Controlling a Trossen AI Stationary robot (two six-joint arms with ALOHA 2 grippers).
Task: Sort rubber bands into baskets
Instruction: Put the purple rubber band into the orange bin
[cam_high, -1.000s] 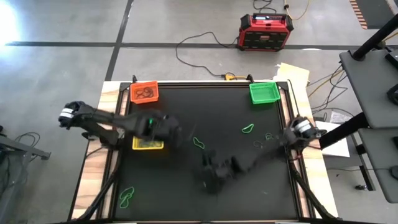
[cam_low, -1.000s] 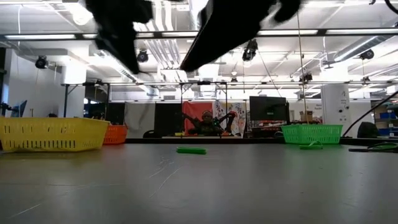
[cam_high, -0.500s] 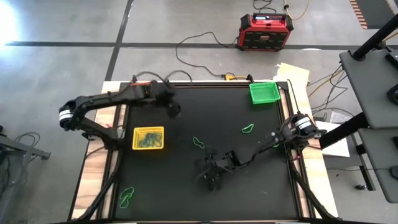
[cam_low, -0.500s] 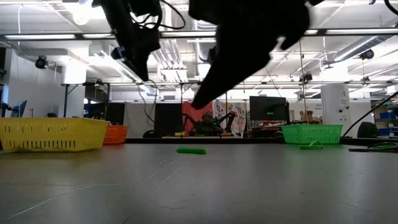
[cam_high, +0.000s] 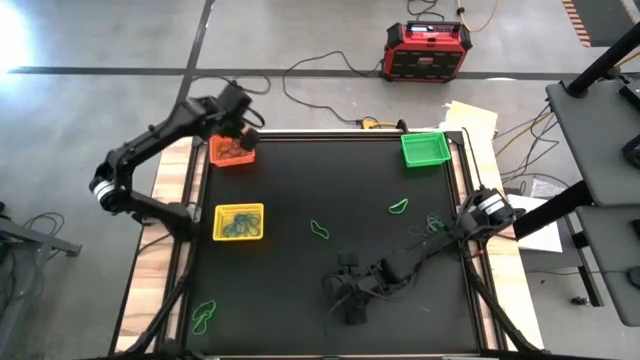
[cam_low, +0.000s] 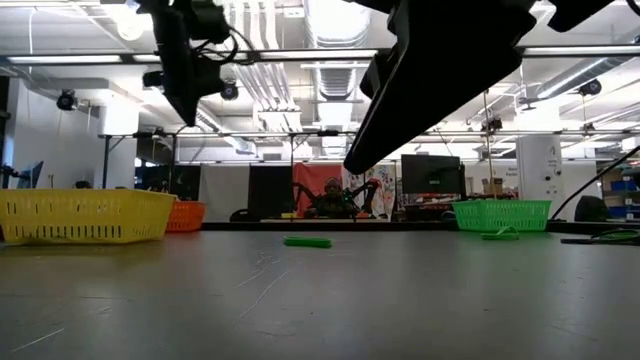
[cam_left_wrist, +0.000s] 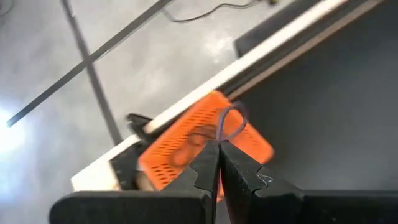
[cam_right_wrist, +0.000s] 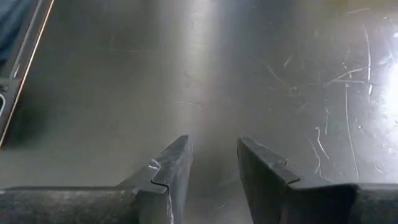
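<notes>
We saw the left gripper (cam_left_wrist: 217, 163) poised above the orange basket (cam_high: 231, 150) at the counter's (cam_high: 300, 190) far left corner, its jaws pressed together on a dark rubber band (cam_left_wrist: 229, 122) that looped up from the tips. The right gripper (cam_right_wrist: 211, 163) hung low over bare counter near the front, jaws partly open and holding nothing. Green rubber bands (cam_high: 320, 230) lay loose mid-counter, with others inside the yellow basket (cam_high: 239, 222); the green basket (cam_high: 424, 148) stood at the far right.
</notes>
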